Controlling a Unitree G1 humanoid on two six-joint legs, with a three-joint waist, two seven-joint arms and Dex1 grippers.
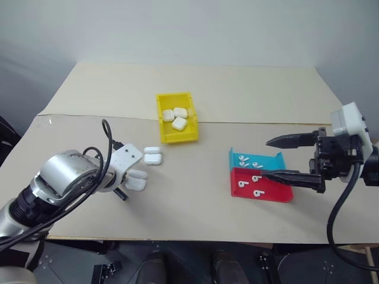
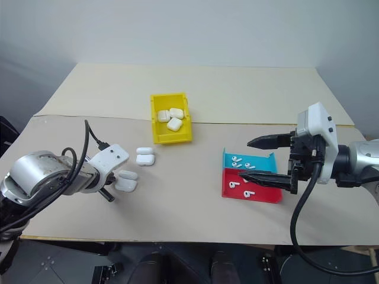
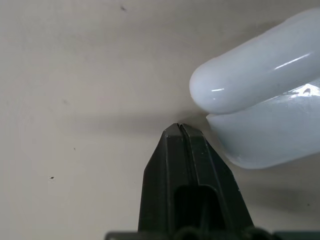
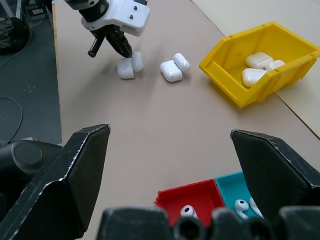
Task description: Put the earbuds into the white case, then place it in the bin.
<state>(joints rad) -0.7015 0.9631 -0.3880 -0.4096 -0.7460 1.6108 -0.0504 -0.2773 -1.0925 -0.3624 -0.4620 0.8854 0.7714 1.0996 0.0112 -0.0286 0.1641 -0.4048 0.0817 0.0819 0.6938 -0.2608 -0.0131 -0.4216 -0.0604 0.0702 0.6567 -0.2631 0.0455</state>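
Glossy white plastic case, bright yellow plastic bin, matt beige desk like smooth paperboard, matt black pincer fingers

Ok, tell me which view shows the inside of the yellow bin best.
The left eye view: it looks down into the bin, showing three white cases inside. The right eye view shows the same. The right wrist view sees it aslant, its front wall partly hiding them.

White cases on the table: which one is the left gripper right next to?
The open case of the pair nearest the robot; the shut left gripper is beside it. The other pair lies toward the bin.
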